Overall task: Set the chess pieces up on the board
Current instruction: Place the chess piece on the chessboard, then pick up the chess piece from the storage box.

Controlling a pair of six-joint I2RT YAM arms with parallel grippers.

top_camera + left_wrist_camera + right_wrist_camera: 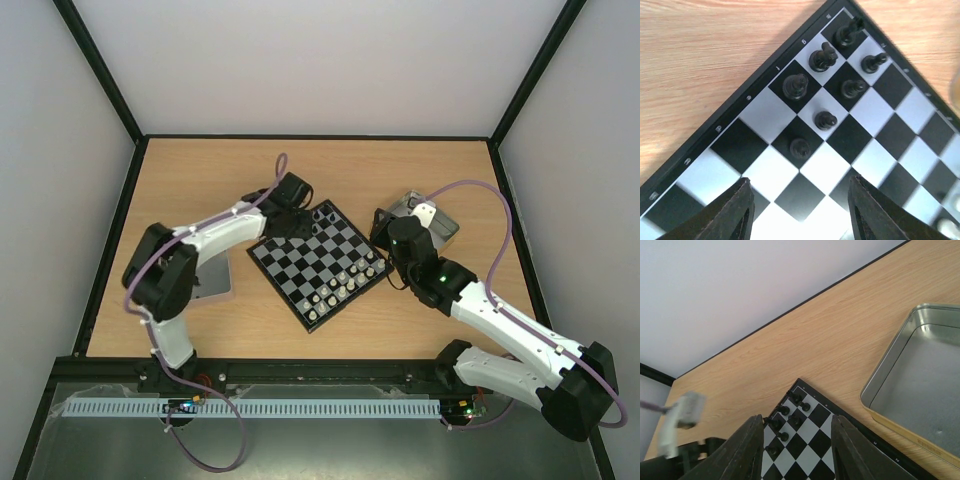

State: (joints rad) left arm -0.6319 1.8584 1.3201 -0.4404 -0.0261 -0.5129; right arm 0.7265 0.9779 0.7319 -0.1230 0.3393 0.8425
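Hovering over the 11 o'clock edge of the small square chessboard [318,262] with black and grey-white checks, the left two-finger gripper [800,182] stands released. Its dark fingers [735,212] are spread apart with only squares showing between them, grasping nothing.

In the left wrist view, seven tiny black chessmen [800,147] stand upright, each on its own square. They cluster toward the board's corner at 1 o'clock of that picture, beyond the fingertips and apart from them.

From above, the board lies turned like a diamond at the middle of the light wooden table [200,170]. The black pieces fill its 12 o'clock corner, and tiny white chessmen [338,292] line the edge facing 5 o'clock.

The right gripper [796,420] hangs by the board's 2 o'clock edge, likewise parted and grasping nothing, with the checks visible through the gap. A shallow square silvery metal tin [920,385] sits on the wood farther out at 2 o'clock, near the board.
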